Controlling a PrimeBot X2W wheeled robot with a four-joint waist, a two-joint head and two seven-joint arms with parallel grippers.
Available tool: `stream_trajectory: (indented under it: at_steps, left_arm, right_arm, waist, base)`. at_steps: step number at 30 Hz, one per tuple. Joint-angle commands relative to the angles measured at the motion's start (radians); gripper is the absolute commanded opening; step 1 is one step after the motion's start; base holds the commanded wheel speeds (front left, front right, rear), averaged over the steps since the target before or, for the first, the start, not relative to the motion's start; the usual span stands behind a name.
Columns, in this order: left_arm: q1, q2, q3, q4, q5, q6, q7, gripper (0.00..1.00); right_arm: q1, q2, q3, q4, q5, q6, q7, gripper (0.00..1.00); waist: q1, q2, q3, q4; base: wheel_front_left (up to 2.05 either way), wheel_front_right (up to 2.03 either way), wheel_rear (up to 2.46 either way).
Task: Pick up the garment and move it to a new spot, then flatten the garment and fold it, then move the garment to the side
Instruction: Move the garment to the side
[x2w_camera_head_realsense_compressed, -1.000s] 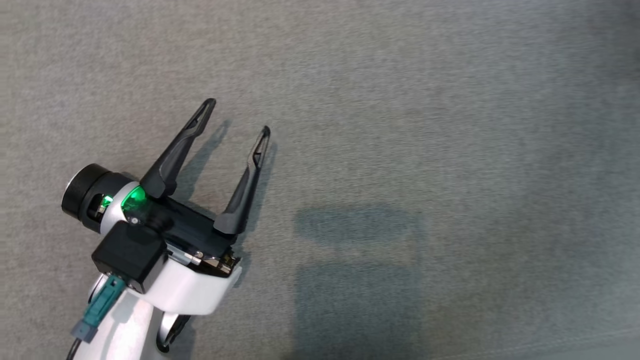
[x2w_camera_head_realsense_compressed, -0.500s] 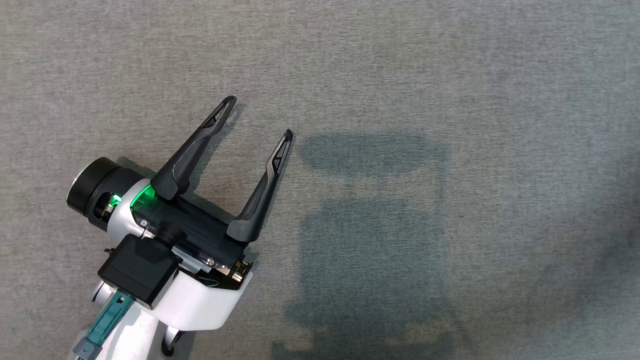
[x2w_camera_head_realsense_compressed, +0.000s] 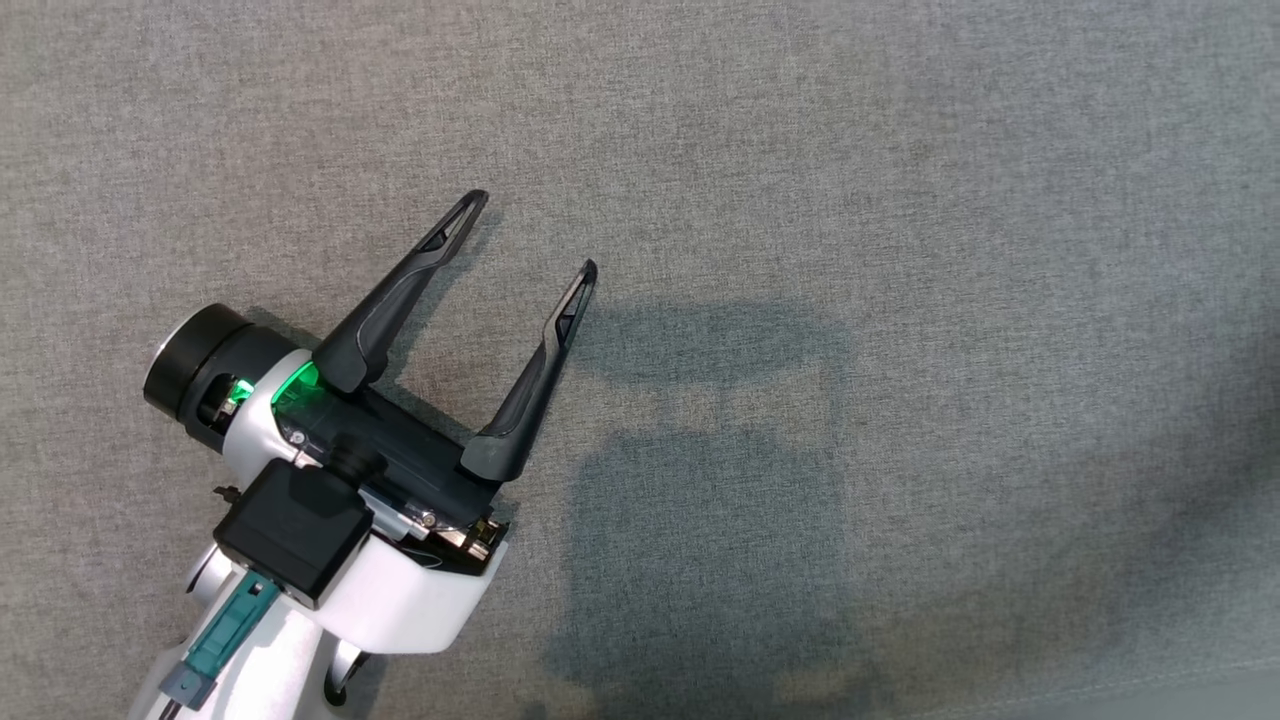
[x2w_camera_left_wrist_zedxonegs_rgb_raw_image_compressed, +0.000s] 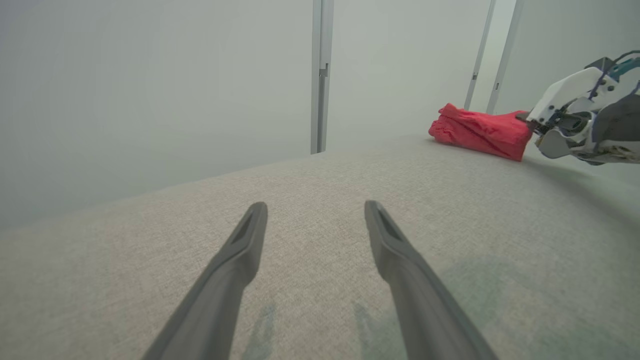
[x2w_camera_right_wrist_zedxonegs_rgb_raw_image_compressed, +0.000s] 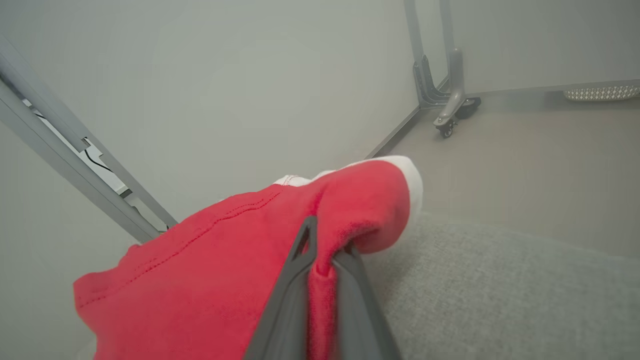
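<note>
The garment (x2w_camera_left_wrist_zedxonegs_rgb_raw_image_compressed: 477, 131) is a red folded bundle lying at the far right of the grey fabric surface (x2w_camera_left_wrist_zedxonegs_rgb_raw_image_compressed: 300, 220) in the left wrist view. My right gripper (x2w_camera_right_wrist_zedxonegs_rgb_raw_image_compressed: 325, 245) is shut on the garment (x2w_camera_right_wrist_zedxonegs_rgb_raw_image_compressed: 210, 270), pinching a fold of its red cloth between both fingers. In the left wrist view that right gripper (x2w_camera_left_wrist_zedxonegs_rgb_raw_image_compressed: 527, 120) meets the bundle's right end. My left gripper (x2w_camera_head_realsense_compressed: 532, 232) hovers open over bare grey fabric, well apart from the garment, nothing between its fingers (x2w_camera_left_wrist_zedxonegs_rgb_raw_image_compressed: 250, 240).
Grey metal frame posts (x2w_camera_left_wrist_zedxonegs_rgb_raw_image_compressed: 321, 75) stand behind the surface against a pale wall. Beyond the surface's edge in the right wrist view lie a floor, a castor wheel (x2w_camera_right_wrist_zedxonegs_rgb_raw_image_compressed: 452, 117) and a perforated white basket rim (x2w_camera_right_wrist_zedxonegs_rgb_raw_image_compressed: 600, 92). A robot shadow (x2w_camera_head_realsense_compressed: 700, 520) falls on the fabric.
The head camera has shifted, so the shadow sits differently in the picture. My left gripper stays open and has edged slightly rightward in the view.
</note>
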Motion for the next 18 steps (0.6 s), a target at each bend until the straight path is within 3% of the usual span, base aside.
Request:
stream_trajectory:
  at_steps: [1,2,5,6,14,18]
  left_arm:
    - [-0.012,0.020,0.026,-0.020,-0.006,-0.005,-0.005,1.00]
    - [-0.012,0.021,0.024,-0.019,-0.007,-0.005,-0.005,1.00]
    - [-0.011,0.026,0.017,-0.013,-0.013,-0.005,-0.003,1.00]
    - [-0.011,0.027,0.018,-0.010,-0.016,-0.005,-0.003,1.00]
    - [-0.005,0.013,0.021,0.011,-0.036,0.006,-0.004,1.00]
    - [0.009,-0.006,0.031,0.024,-0.050,0.019,-0.004,1.00]
  right_arm:
    - [0.015,-0.013,-0.003,0.010,-0.035,0.000,-0.006,0.02]
    - [0.015,-0.016,-0.014,0.028,-0.059,0.000,-0.006,0.07]
    - [0.006,-0.024,-0.066,0.080,-0.123,0.000,-0.006,0.49]
    - [0.003,-0.027,-0.085,0.090,-0.146,0.000,-0.006,1.00]
    - [0.034,-0.055,-0.153,0.117,-0.412,0.000,-0.006,1.00]
    - [0.055,-0.024,-0.134,0.050,-0.436,0.000,-0.006,1.00]
  waist:
    - [-0.0001,0.0000,-0.005,-0.001]
    - [-0.0001,0.0000,-0.007,-0.001]
    - [-0.0001,0.0000,-0.014,0.001]
    - [-0.0001,0.0000,-0.017,0.001]
    - [-0.0001,0.0000,-0.085,0.002]
    - [-0.0001,0.0000,-0.140,-0.002]
  base:
    - [0.00,0.00,0.00]
    - [0.00,0.00,0.00]
    - [0.00,0.00,0.00]
    - [0.00,0.00,0.00]
    - [0.00,0.00,0.00]
    - [0.00,0.00,0.00]
